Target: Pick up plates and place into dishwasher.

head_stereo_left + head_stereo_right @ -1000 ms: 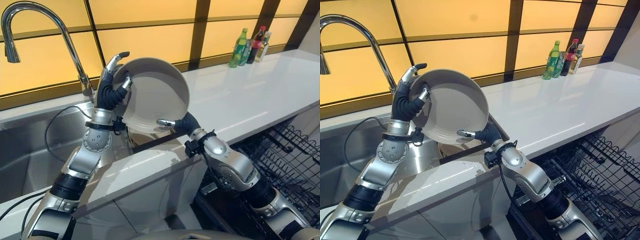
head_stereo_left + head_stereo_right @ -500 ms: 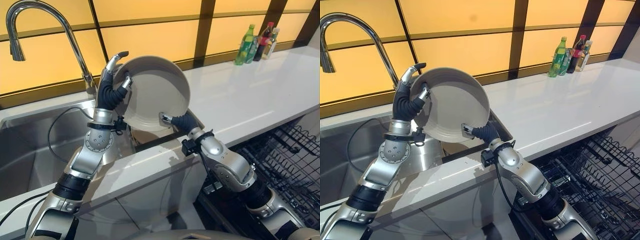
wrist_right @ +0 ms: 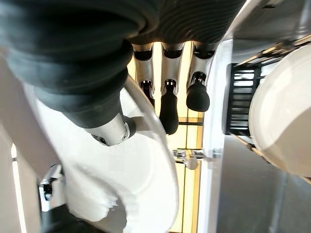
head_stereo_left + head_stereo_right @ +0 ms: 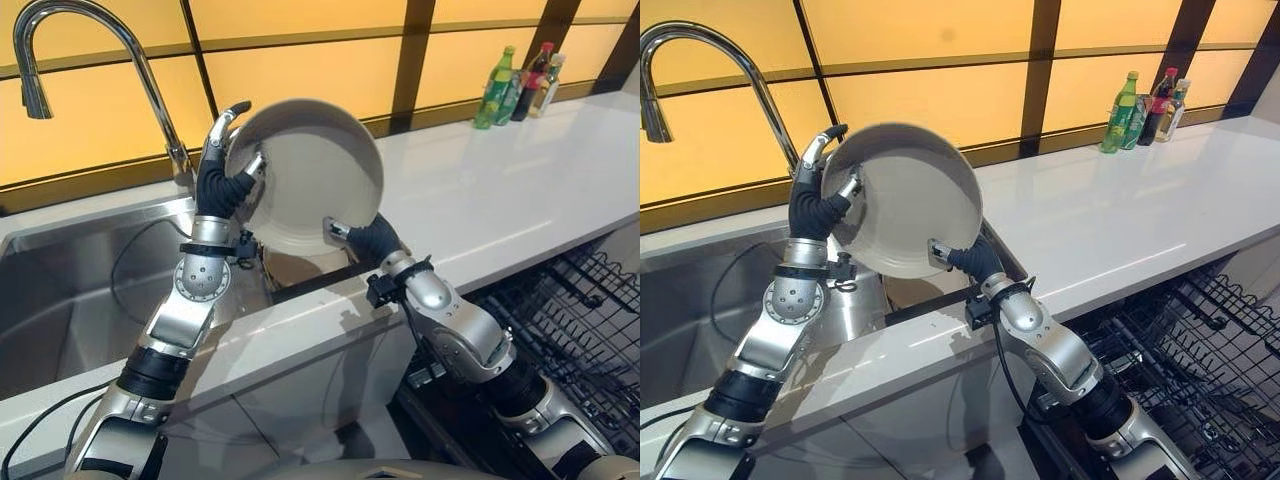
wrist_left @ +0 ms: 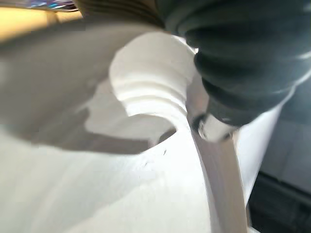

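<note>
Left eye view: a round, pale grey ceramic plate (image 4: 305,175) is held up on edge above the stainless steel sink basin (image 4: 70,300), its hollow face turned toward the camera. The left hand (image 4: 222,175) grips its left rim, fingers behind it and thumb pressed on the inner face. The right hand (image 4: 360,237) pinches the lower right rim; the right wrist view shows the thumb on one face and the fingers (image 3: 167,104) behind the other.

The step in hand looks like a handover from left to right. To do it well, the right hand should be seated deep on the rim and squeezing firmly before the left lets go, since a glazed plate held by one edge wants to pivot and slip. Keeping it on edge would suit the rack slots.

The black wire dishwasher rack (image 4: 575,320) stands open low at the right, well apart from the plate, below the glossy white countertop (image 4: 500,190), so the plate must clear the counter's front edge. A curved chrome tap (image 4: 90,60) rises at the left of the sink. A cluster of green and dark bottles (image 4: 520,85) stands at the far end of the counter, against amber wall panels (image 4: 300,70) with dark frames.
</note>
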